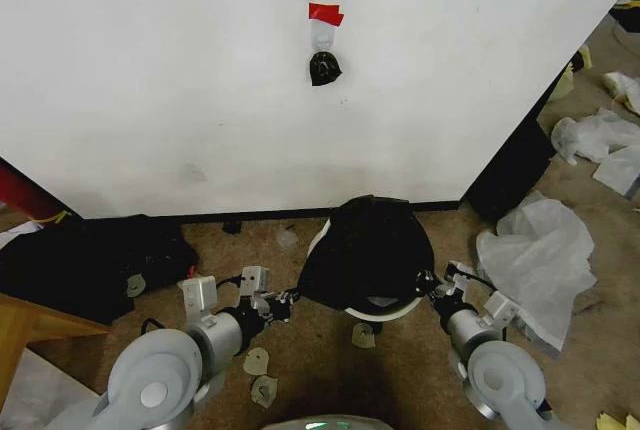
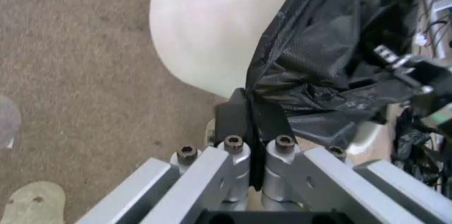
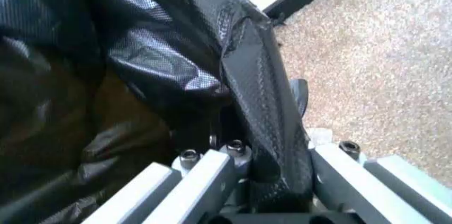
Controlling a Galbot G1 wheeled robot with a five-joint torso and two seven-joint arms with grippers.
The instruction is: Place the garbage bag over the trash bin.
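Now both my jaws clench the garbage bag [image 1: 368, 250] on either side of the trash bin [image 1: 385, 310], stretching it over the rim.

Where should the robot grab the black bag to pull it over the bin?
By its open edge, one end effector per side. The left end effector and right end effector each pinch the garbage bag there, spreading it across the trash bin, whose near rim shows uncovered.
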